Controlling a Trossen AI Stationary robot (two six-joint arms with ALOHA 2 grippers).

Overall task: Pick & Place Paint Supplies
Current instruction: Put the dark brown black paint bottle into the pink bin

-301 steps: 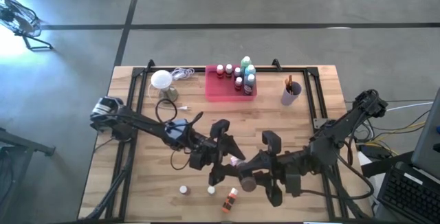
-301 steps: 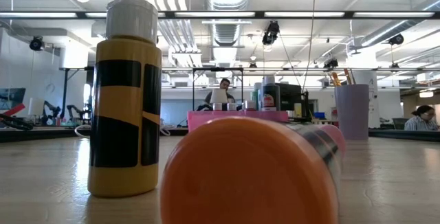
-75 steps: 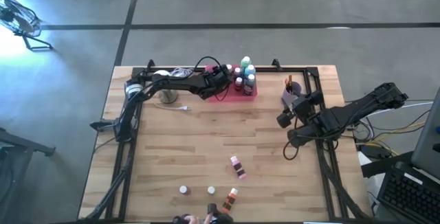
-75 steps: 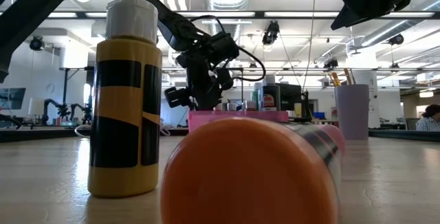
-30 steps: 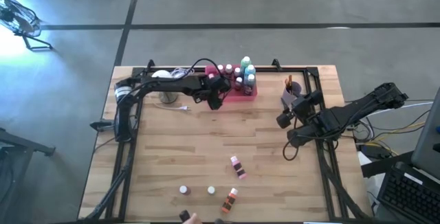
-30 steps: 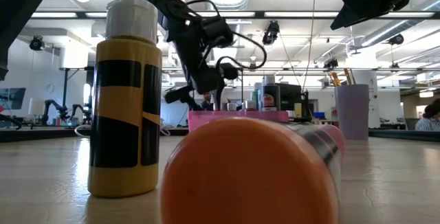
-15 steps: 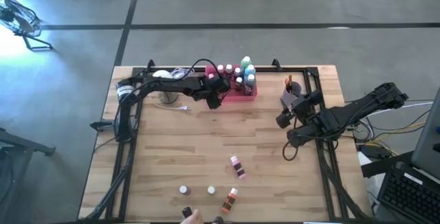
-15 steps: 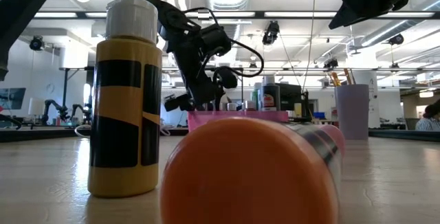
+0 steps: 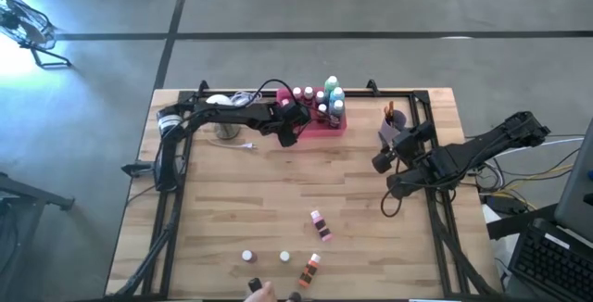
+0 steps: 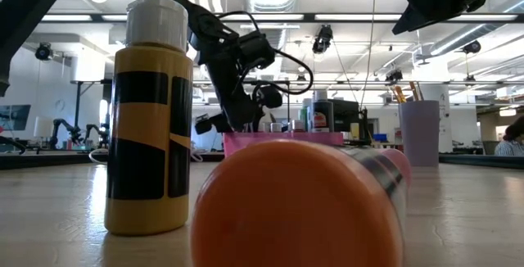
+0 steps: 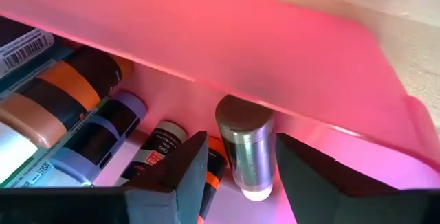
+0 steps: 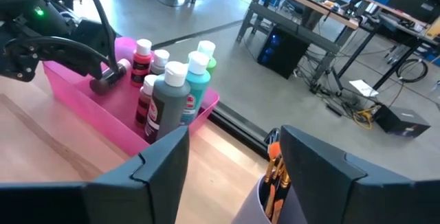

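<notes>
A big wooden counter (image 9: 232, 200) is seen from above, with a dark arm at each side. The left arm is stretched along the far edge, and its left pincer (image 9: 289, 126) is held at the near left corner of the pink tray (image 9: 298, 126). In the left wrist view the left pincer (image 11: 237, 176) is seen with a gap between its two fingers, and a shiny silver tube (image 11: 246, 148) is seen in that gap inside the tray. It cannot be told if the tube is pinched or only near. Small bottles standing upright are also seen in the tray from that view.

The right arm is bent at the right side of the counter. The right pincer (image 9: 382, 158) is held up in the air, near the purple cup (image 9: 392, 126). Its fingers are spread and nothing is held between them.

Many white-capped bottles (image 9: 320, 103) are stood in the tray, with a taller green one and a blue one at the far right corner. Brushes (image 12: 273, 165) are stuck in the purple cup. A white globe lamp (image 9: 219, 109) with a cord is placed at the far left.

More small bottles are left near the front edge. A pink bottle (image 9: 320, 224) is laid on its side, an orange bottle (image 9: 309, 269) is laid closer to the edge, and two little upright bottles (image 9: 247, 257) are stood just left of it. In the low view a yellow and black bottle (image 10: 149, 115) is stood beside the lying orange one (image 10: 299, 205).
</notes>
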